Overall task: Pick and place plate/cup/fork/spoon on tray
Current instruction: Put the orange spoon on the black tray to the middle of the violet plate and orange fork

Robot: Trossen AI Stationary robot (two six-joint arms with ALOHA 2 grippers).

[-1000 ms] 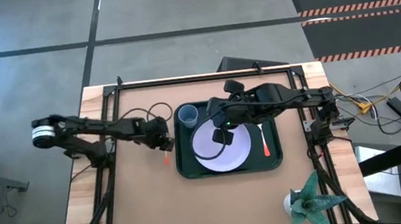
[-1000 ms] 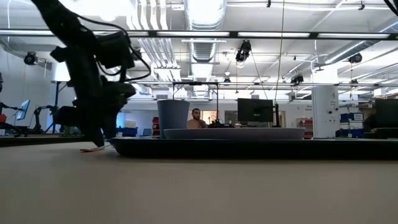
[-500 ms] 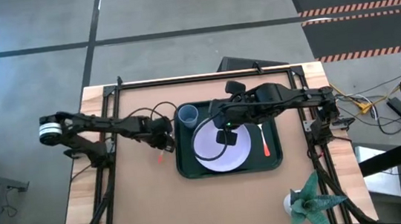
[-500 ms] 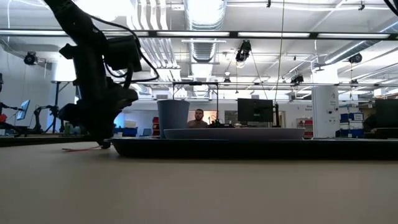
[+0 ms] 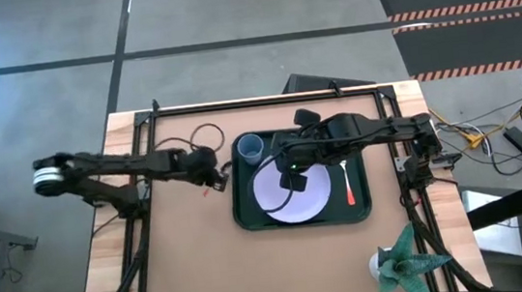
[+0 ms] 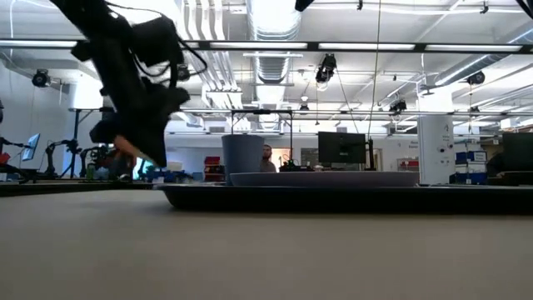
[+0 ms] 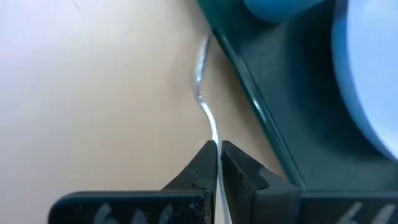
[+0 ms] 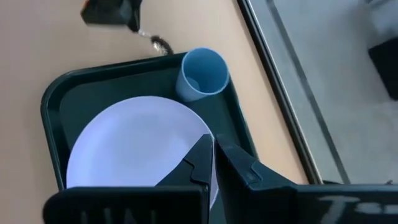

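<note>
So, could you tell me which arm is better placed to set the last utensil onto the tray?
The left. Its gripper is already shut on the spoon, just outside the tray beside the cup. The right gripper hovers above the plate, holding nothing.

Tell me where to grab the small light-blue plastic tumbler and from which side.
Grip the small light-blue plastic tumbler by its rim, straight down from above, one of the jaws inside its open mouth. It stands upright in a corner of the dark green rectangular tray, tray wall on two sides and the pale lavender round plate close by, so a sideways approach looks cramped.
</note>
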